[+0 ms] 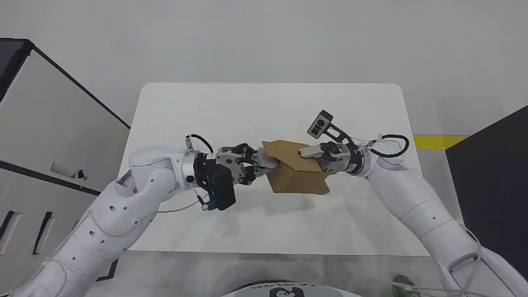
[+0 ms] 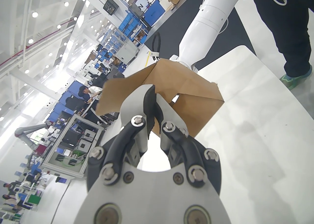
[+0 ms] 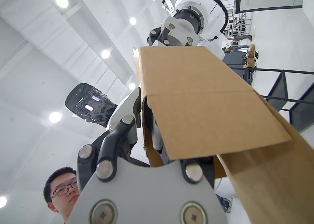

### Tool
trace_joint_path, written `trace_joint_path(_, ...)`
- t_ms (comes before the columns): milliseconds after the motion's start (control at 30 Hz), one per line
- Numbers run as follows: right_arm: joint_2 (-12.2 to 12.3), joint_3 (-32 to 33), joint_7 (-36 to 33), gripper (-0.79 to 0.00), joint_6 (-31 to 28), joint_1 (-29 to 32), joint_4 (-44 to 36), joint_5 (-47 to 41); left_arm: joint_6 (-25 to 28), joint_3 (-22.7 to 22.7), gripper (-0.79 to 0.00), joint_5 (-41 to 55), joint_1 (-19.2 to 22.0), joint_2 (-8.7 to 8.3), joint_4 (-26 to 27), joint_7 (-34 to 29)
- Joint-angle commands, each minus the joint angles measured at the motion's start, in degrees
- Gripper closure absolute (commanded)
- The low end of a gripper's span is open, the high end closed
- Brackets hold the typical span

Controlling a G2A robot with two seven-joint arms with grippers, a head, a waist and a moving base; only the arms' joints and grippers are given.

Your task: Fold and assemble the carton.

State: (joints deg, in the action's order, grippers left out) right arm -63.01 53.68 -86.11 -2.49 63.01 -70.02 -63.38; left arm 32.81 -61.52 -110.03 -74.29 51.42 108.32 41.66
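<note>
Though the top view shows the carton (image 1: pixel 299 175) centred on the table (image 1: pixel 247 107) between both arms, opposed pulls could tear it. Left wrist view: left gripper (image 2: pixel 150 98) clenched on a carton edge, may slip. Right wrist view: right gripper (image 3: pixel 146 124) clamps another edge, may crease it.

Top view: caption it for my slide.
At the table, right gripper clamps the carton wall; left gripper meets its opposite flap.

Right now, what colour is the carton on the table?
Plain brown cardboard, with no print visible; the carton shows best in the right wrist view.
</note>
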Motion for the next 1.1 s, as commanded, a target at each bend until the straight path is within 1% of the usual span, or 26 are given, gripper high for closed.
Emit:
trace_joint_path(0,0.1,0.6,-0.6,0.000,0.1,0.4,0.1,-0.1,-0.3,-0.7,0.000,-0.2,-0.7,-0.17,0.5,0.0)
trace_joint_path(133,0.2,1.6,-1.9,0.000,0.2,0.8,0.3,0.1,-0.9,-2.0,0.000,-1.4,-2.1,-0.55,1.8,0.1)
trace_joint_path(367,0.2,2.3,-1.9,0.000,0.6,1.5,0.1,-0.8,-2.0,-3.6,0.000,-3.7,-4.0,-1.04,3.3,0.0)
trace_joint_path(533,0.2,2.2,-1.9,0.000,0.8,1.7,0.2,-1.0,-2.6,-3.5,0.000,-6.7,-4.7,-1.16,5.3,-2.9)
trace_joint_path(733,0.0,1.9,-1.9,0.000,0.2,1.4,0.8,0.2,-1.5,-2.6,0.000,-6.4,-4.4,-1.00,6.7,-4.5)
trace_joint_path(1067,-0.2,1.5,-1.9,0.000,0.0,1.3,1.3,0.5,-0.4,-0.5,0.000,-7.6,-3.2,-0.71,6.8,-5.7)
